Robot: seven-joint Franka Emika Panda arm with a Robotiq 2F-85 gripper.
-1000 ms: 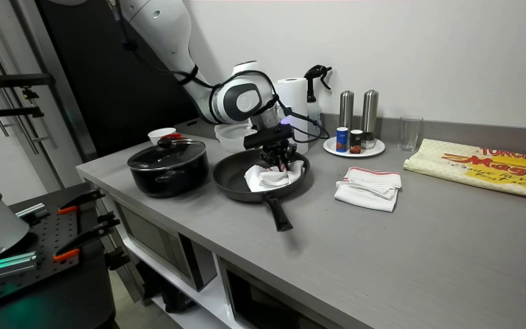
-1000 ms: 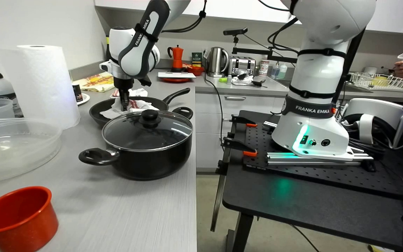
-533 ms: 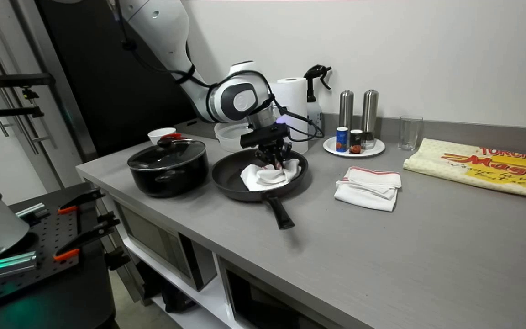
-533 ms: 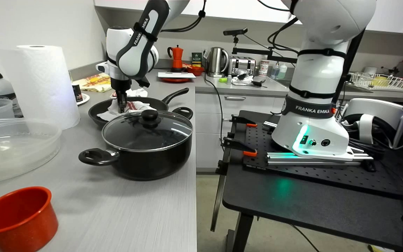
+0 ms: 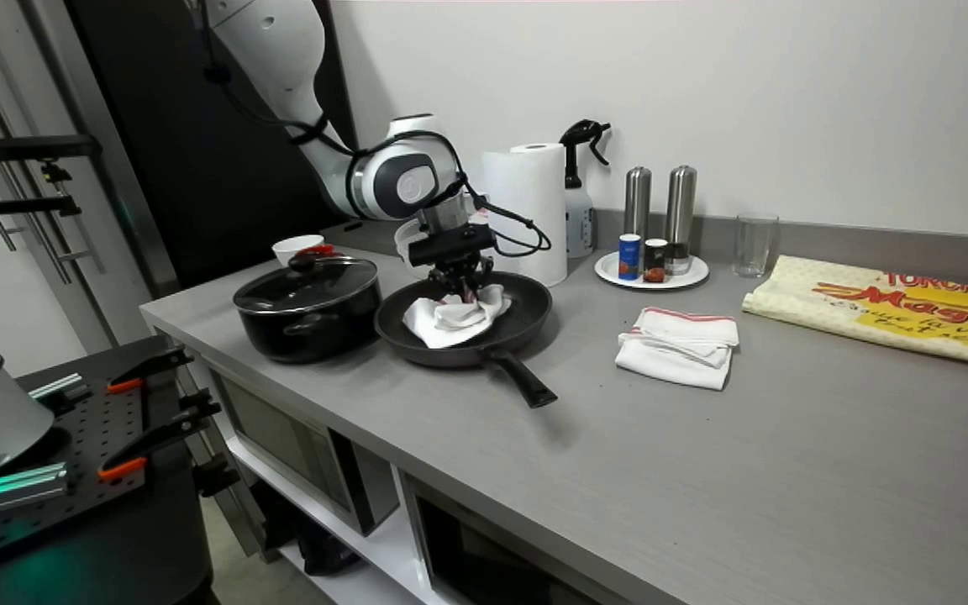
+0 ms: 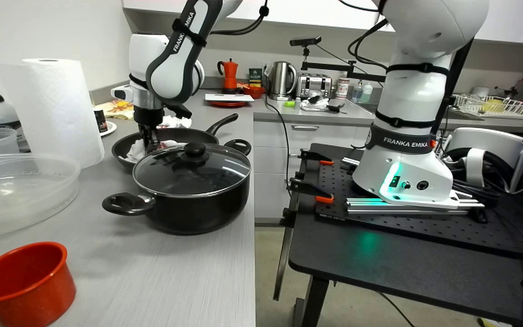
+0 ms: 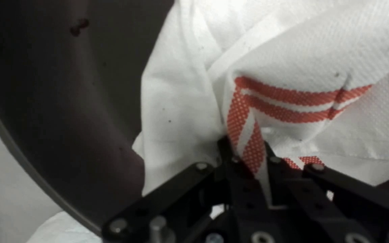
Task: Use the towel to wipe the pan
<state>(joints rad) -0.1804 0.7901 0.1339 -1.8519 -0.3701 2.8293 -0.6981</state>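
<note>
Gripper (image 7: 247, 152), single: pressed together, pinching a striped fold of the towel (image 7: 187, 101). Towel: white, red-striped, bunched; inside the pan (image 5: 530, 307), directly below the grip and spreading to both sides of it. Pan: black, on the counter (image 5: 660, 487); rim close by the pot (image 5: 307, 311), contact between the two not determinable. Handle (image 5: 526, 380): unheld, long axis pointing away from the pot and towards the counter's front edge. Governing relation: towel and grip sit off-centre, towards the pot; in an exterior view the larger bare part of the pan lies opposite, facing the folded cloth (image 5: 677, 349). In the wrist view, bare dark surface shows left of the towel, with small reddish spots (image 7: 79, 27) at upper left. Step in hand, by judgement: wiping, not evidently complete. Next move, by judgement: a low sweep away from the pot over the bare part, or towards the spots, towel pressed flat. Hazard, by judgement: nothing braces the handle, so the pan may slide or turn along with the towel.
</note>
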